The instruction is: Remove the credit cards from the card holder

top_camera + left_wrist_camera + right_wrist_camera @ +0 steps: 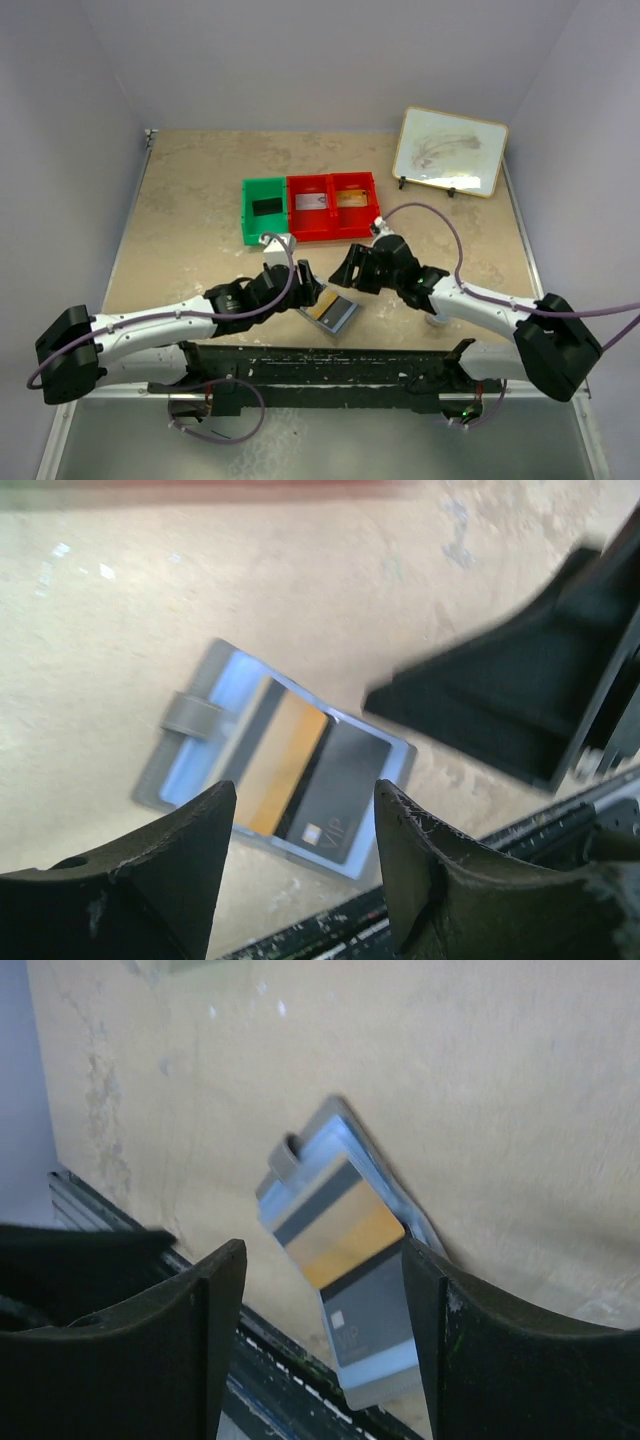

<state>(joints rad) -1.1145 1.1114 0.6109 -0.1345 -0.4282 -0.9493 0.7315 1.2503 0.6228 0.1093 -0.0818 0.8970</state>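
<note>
Card holder [330, 312] lies open below left pincer [305, 795] and right pincer [325, 1255] — both spread wide, empty.

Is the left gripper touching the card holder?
No. The left wrist view shows the open left gripper overlapping the card holder in the image; but there is a gap between them.

The letters "VIP" stand in pale print on the dark grey credit card [345, 780], close to one corner and beside a small light square. In the right wrist view the same word shows on this card, less sharp. The marks on the whiteboard [449, 150] are faint smears; no word is readable there.
</note>
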